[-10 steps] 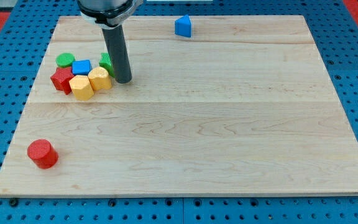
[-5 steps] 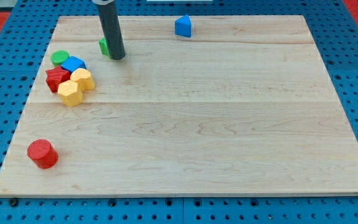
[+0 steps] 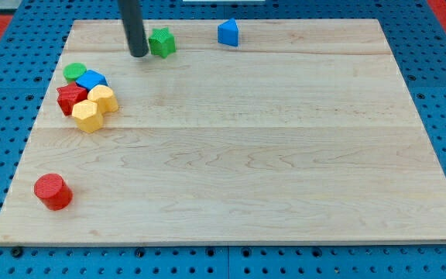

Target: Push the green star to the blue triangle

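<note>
The green star point(image 3: 161, 42) lies near the view's top, left of centre, on the wooden board point(image 3: 285, 155). The blue triangle point(image 3: 228, 32) stands further to the view's right, near the top edge, apart from the star. My tip point(image 3: 138, 55) is just left of the green star, close beside it; contact cannot be made out.
A cluster sits at the view's left: a green round block point(image 3: 74, 73), a blue block point(image 3: 92, 80), a red block point(image 3: 71, 98) and two yellow blocks point(image 3: 104, 99) point(image 3: 87, 116). A red cylinder point(image 3: 53, 191) stands at the bottom left.
The green star has gone up and to the right, away from the cluster and toward the blue triangle. My tip has moved up the board and now stands on the star's left. The cluster shifted slightly.
</note>
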